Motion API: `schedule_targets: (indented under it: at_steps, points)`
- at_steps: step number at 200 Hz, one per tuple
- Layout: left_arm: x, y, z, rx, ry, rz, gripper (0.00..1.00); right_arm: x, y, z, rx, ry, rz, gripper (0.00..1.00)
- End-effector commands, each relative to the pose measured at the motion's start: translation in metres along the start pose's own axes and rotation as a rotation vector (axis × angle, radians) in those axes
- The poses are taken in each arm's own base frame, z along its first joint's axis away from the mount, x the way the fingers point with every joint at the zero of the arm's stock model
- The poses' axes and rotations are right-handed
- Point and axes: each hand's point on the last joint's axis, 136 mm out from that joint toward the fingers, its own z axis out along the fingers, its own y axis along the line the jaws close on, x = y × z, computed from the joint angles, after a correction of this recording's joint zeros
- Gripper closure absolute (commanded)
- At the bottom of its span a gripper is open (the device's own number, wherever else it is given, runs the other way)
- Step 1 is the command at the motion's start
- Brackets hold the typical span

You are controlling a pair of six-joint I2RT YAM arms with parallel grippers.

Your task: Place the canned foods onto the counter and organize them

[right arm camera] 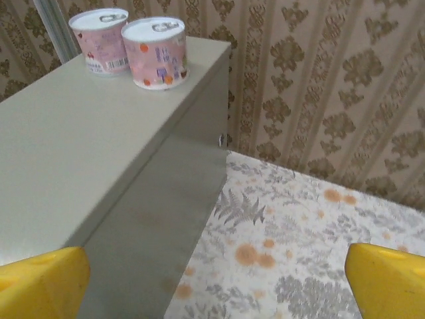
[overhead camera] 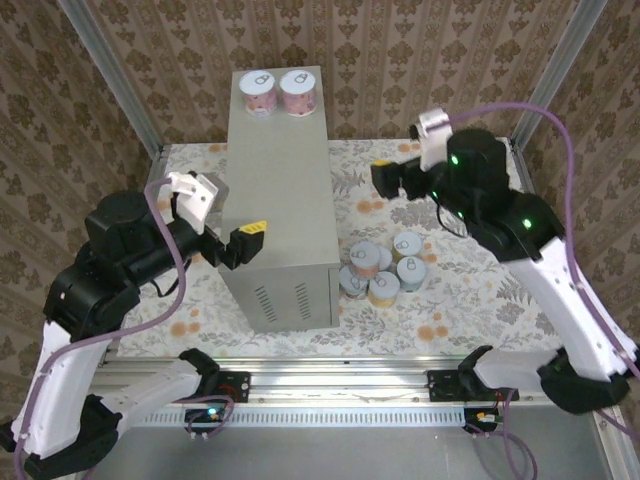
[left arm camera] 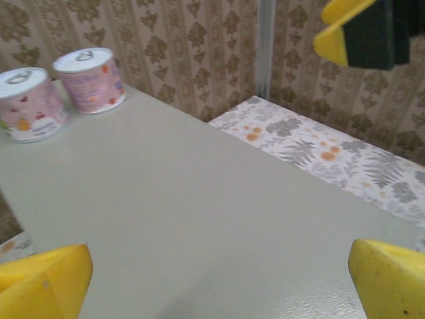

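**Both grippers wide apart and empty; 2 cans on counter, rest on floral surface**

The floral surface (overhead camera: 470,310) covers the table. The counter (overhead camera: 280,180) stands upright on it at centre, with its vent slots on the near face and a flat top.

The left arm (overhead camera: 110,260) reaches in from the left and the right arm (overhead camera: 520,235) from the right.

The left gripper (overhead camera: 235,245) is at the counter's near-left edge. In the left wrist view its yellow fingertips (left arm camera: 40,282) sit far apart with bare counter top (left arm camera: 199,219) between them, nothing held.

The right gripper (overhead camera: 395,178) hangs off the counter's right side, above the floral surface and clear of the counter. In the right wrist view its yellow fingertips (right arm camera: 388,279) are spread wide, with the counter's side wall (right arm camera: 166,219) and floral surface (right arm camera: 299,266) between them, nothing gripped.

2 pink cans (overhead camera: 258,92) (overhead camera: 298,90) stand upright side by side at the counter's far edge, close together; contact can't be told. They also show in the left wrist view (left arm camera: 26,103) (left arm camera: 89,80) and the right wrist view (right arm camera: 99,40) (right arm camera: 154,52).

The cluster of remaining cans (overhead camera: 384,270) sits on the floral surface just beside the counter's near-right corner. I count 6, white lids up and packed tight, with teal and yellow-orange labels visible.
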Motion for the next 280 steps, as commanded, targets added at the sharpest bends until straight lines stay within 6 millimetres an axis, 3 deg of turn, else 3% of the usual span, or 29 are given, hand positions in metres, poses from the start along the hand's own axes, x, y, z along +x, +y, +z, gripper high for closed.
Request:
schedule_targets:
  at_steps: [1, 33, 78, 123, 173, 221, 280]
  points:
    - [-0.004, -0.019, 0.0, 0.114, -0.001, -0.051, 0.0, 0.044, -0.005, -0.014, 0.003, 0.084, 0.09, 0.0]
    - [-0.005, -0.032, 0.013, 0.187, 0.005, -0.069, 0.0, 0.106, -0.013, -0.032, 0.025, 0.193, 0.154, 0.0]
    - [-0.001, -0.053, 0.033, 0.254, 0.041, -0.046, 0.0, 0.197, -0.005, -0.026, 0.013, 0.364, 0.215, 0.0]
    - [0.007, -0.083, 0.048, 0.351, 0.116, -0.01, 0.0, 0.248, 0.015, -0.01, -0.024, 0.401, 0.209, 0.0]
    - [0.017, -0.111, 0.057, 0.4, 0.202, 0.069, 0.0, 0.278, 0.032, 0.018, -0.041, 0.411, 0.158, 0.0]
    - [0.024, -0.13, 0.065, 0.426, 0.292, 0.143, 0.0, 0.285, 0.046, 0.05, -0.062, 0.412, 0.138, 0.0]
    - [0.029, -0.139, 0.076, 0.406, 0.34, 0.214, 0.0, 0.29, 0.054, 0.084, -0.032, 0.432, 0.12, 0.0]
